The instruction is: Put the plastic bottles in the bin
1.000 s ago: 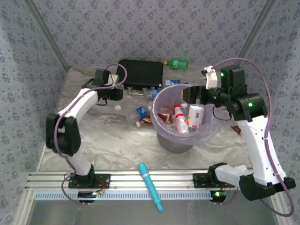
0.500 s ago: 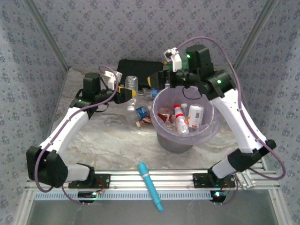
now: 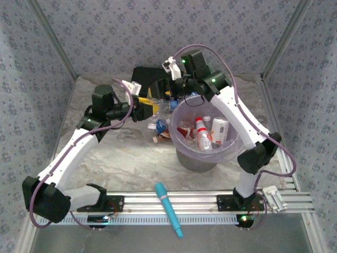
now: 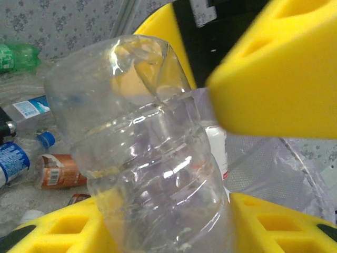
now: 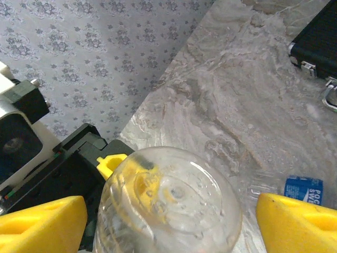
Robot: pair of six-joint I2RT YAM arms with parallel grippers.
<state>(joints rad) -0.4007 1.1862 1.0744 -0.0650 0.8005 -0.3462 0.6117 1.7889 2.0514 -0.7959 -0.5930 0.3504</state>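
HANDOVER AT THE BIN: We see the left tool [image 3: 145,108] clamped on a clear bottle [image 4: 152,158]. Its yellow pads [image 4: 274,68] press the ribbed wall from two sides, the jaws narrowed to the bottle's width. The bottle hangs off the counter [image 3: 121,153], just left of the bin [image 3: 197,161] and outside its rim. The right tool [image 5: 168,211] stands wide, one finger on each side of the same bottle's base. We cannot tell whether either finger touches it. From above, both tools meet near the bin's far-left rim, in front of the black box [image 3: 143,74].

Inside the bin lie several bottles, among them a red-capped bottle [image 3: 201,132] and a white bottle [image 3: 219,129]. More lie on the counter between the clear bottle and the bin, a blue-labelled bottle [image 3: 159,126] nearest. A green bottle [image 4: 16,55] lies farther back by the wall.

The bin stands near the counter's middle, with bare marble to its left and in front. Papered walls close three sides. A cyan stick [image 3: 168,208] lies across the rail at the near edge, between the arm bases.
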